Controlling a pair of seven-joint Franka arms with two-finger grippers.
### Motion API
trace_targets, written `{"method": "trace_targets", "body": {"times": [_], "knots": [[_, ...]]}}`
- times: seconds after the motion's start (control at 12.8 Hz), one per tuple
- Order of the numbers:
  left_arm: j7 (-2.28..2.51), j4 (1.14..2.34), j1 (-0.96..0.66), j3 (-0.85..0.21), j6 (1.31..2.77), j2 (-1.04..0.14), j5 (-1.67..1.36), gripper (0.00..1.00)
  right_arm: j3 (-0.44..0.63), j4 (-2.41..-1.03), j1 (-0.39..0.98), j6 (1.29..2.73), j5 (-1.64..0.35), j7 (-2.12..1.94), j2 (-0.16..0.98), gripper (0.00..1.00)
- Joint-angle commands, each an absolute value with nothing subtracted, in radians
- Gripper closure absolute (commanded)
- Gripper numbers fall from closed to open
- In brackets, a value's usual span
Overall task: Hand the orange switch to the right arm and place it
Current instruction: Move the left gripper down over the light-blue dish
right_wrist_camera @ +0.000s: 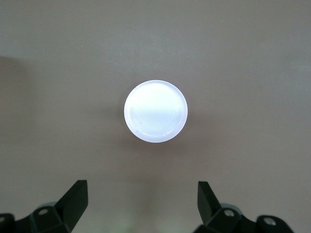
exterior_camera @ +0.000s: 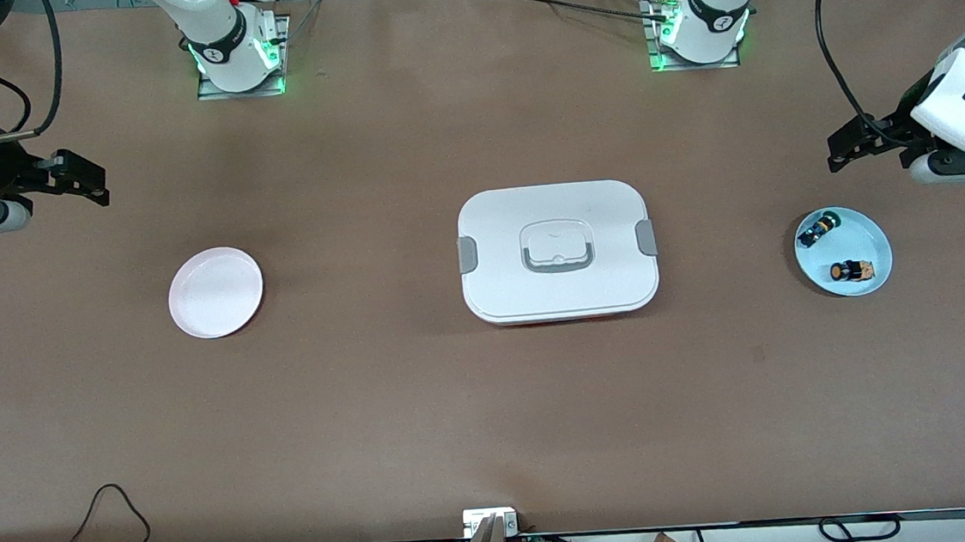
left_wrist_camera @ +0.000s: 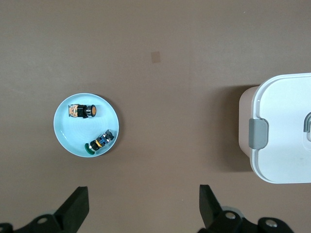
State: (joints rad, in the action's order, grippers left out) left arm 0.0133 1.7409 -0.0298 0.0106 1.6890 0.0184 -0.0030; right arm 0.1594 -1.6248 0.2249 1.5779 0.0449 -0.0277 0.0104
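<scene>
While both arms wait raised off the surface, nothing gripped. Landmark: white lidded container at mid-surface.

Toward the left arm's end from the container: light blue dish. Lying in it, orange switch, on its side, on the part of the dish nearer the front camera; also seen in the left wrist view. Beside it in the same dish, apart, green-capped switch, farther from the front camera.

Left end effector up over bare surface, just off the dish, fingers spread wide, empty.

Toward the right arm's end from the container: pale pink plate, bare. Right end effector up over bare surface well off that plate, fingers spread wide, empty.
</scene>
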Motion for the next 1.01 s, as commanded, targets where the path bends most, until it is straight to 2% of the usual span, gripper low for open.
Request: {"method": "trace_targets", "body": {"times": [0.0,0.93], "knots": [[-0.009,1.709,-0.034,0.018,1.678,0.002,-0.005,0.00,0.158,-1.609,0.225,1.560,0.032,-0.032,0.012,0.00],[-0.009,1.704,0.041,0.029,1.617,-0.060,-0.106,0.00,0.158,-1.609,0.227,1.559,0.032,-0.032,0.014,0.00]]}}
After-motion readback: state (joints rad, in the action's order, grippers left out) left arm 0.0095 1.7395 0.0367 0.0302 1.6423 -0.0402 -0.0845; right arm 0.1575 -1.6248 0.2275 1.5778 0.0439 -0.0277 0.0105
